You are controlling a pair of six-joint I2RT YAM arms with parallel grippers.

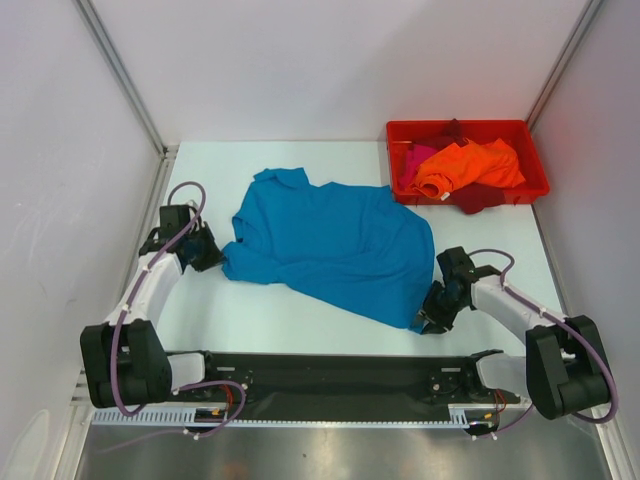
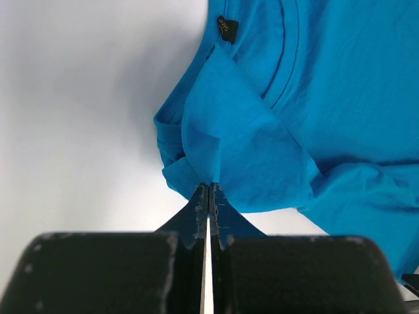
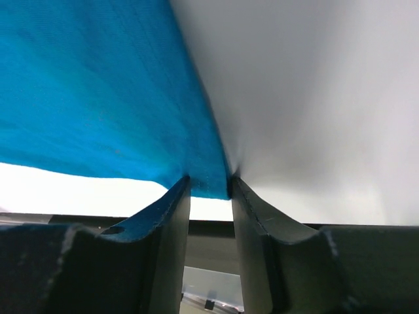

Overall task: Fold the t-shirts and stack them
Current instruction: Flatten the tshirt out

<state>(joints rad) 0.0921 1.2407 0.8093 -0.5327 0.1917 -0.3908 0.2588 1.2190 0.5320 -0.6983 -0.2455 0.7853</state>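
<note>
You have four t-shirts in view and two grippers at work. One teal-blue t-shirt [image 1: 330,245] lies spread on the table [image 1: 250,320] between the two tools. Your left gripper [image 2: 209,186] is pinched tight on a fold of its sleeve edge, and the cloth fans out ahead of the fingertips, with the collar and its one dark label [image 2: 227,28] further ahead. Your right gripper [image 3: 209,183] stands narrow with the hem corner sitting between its fingertips. That corner is not clamped yet. Well ahead of the right tool, one red bin [image 1: 465,127] holds the other three: an orange t-shirt [image 1: 465,165], a pink t-shirt [image 1: 415,160] and a dark red t-shirt [image 1: 480,198].
</note>
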